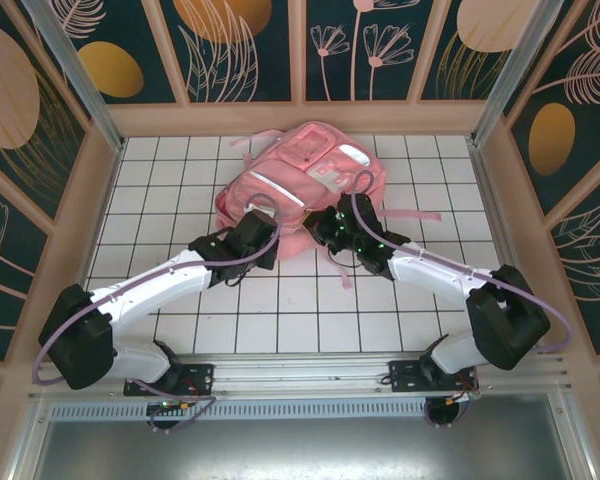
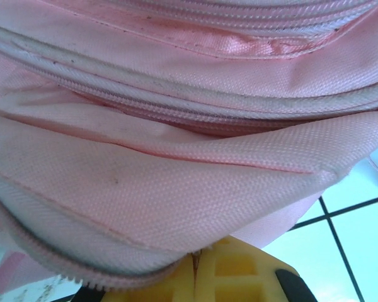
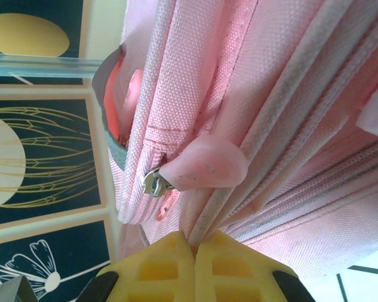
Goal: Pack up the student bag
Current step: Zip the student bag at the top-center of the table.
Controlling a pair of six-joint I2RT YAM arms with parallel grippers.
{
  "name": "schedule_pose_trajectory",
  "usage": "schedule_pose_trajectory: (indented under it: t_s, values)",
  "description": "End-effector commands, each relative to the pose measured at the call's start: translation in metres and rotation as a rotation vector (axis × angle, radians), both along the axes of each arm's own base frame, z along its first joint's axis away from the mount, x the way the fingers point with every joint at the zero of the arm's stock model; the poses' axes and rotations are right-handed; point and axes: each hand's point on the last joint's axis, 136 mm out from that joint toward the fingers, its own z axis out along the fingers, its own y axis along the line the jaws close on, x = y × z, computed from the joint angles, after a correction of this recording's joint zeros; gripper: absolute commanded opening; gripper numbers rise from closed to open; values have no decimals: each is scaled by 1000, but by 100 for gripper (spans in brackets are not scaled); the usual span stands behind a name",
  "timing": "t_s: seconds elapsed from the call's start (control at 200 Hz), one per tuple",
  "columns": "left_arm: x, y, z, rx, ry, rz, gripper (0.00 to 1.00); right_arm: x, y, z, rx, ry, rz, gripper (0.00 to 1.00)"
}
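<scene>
Pinching, left gripper [image 2: 195, 261]: I see pads together on student bag [image 1: 310, 175] fabric at the tips.
right gripper [image 3: 194, 244]: pads clamped on its zipper seam.

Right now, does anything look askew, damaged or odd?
Nothing spilled or torn. The bag lies slanted on the table, a strap trailing right; its fabric is dirt-specked. The left gripper and right gripper pinch its near edge.

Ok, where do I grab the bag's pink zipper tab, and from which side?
Take the pink zipper tab by its rounded free end, not the metal slider. It stands off the student bag seam, pointing right in the right wrist view, so approach from that side, pads on its flat faces. The right pincer, shut on piping just below, must release first.
</scene>
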Motion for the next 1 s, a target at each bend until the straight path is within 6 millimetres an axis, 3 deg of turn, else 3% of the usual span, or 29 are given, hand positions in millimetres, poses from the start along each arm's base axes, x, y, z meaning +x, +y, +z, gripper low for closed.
schedule_pose_trajectory:
  t_s: [0.0, 0.24, 0.38, 0.56, 0.7, 0.996]
  values:
    - [-6, 27, -11, 91, 22, 44, 0, 27, -59, -12, -171, -58, -174, 0]
    - [-22, -2, -19, -9, 113, -95, 0, 29, -68, -13, -252, -77, -127, 0]
    - [-34, -11, -27, -29, 168, -169, 0, 34, -59, -9, -304, -98, -47, 0]
    - [-35, -7, -53, 32, 225, -156, 0, 28, -39, -15, -221, -57, 26, 0]
    - [-26, -3, -61, 61, 207, -117, 0, 25, -29, -15, -162, -41, 31, 0]
    - [-22, 1, -78, 122, 217, -103, 1, 27, -29, -6, -153, -51, 28, 0]
